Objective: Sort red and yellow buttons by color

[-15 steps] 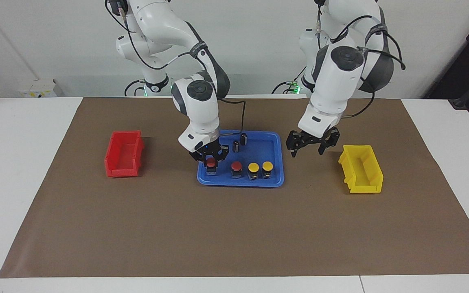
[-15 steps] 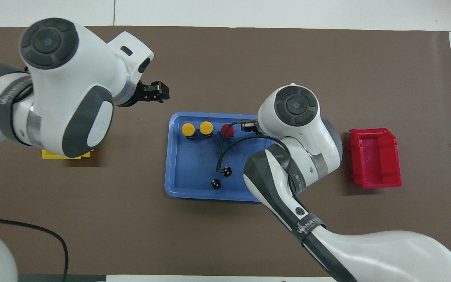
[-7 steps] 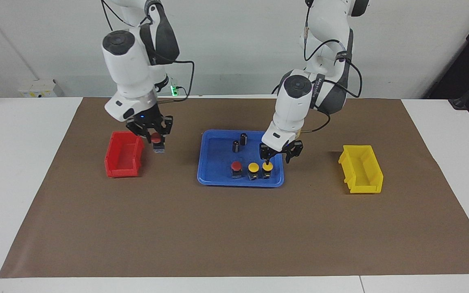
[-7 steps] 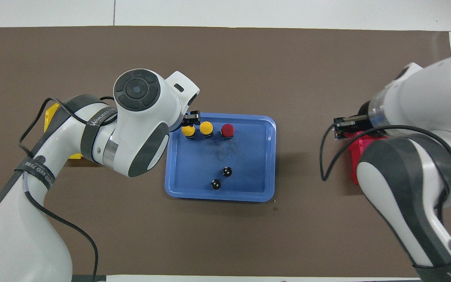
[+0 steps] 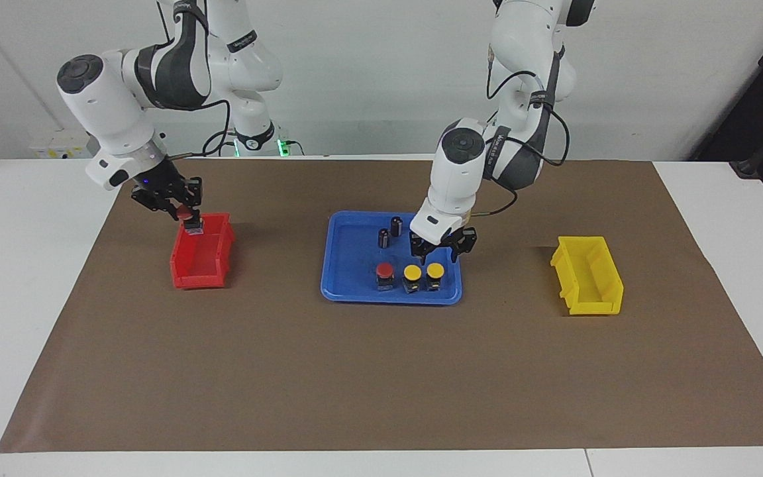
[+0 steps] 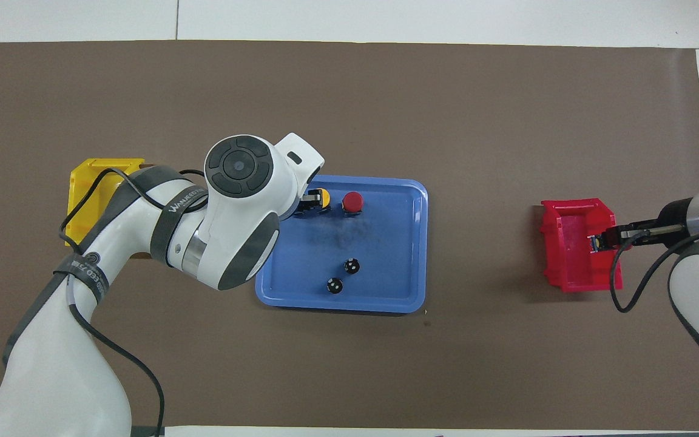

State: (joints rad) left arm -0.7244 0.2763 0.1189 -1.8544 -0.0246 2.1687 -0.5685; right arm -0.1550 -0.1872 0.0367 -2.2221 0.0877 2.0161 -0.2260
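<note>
- The blue plastic tray (image 5: 342, 291) lies under the left end effector (image 5: 442, 254), which hangs just above the two yellow-capped push-buttons (image 5: 435, 271) in it; its fingers are parted. Descending off-centre could topple either one.
- The red plastic bin (image 5: 212, 265) sits below the right end effector (image 5: 183, 213), clenched on a red-capped push-button (image 5: 186, 216) over the bin; releasing here risks a bounce off onto the counter (image 5: 381, 371).
- Another red-capped push-button (image 5: 385, 270) stands in the tray beside the yellow pair.
</note>
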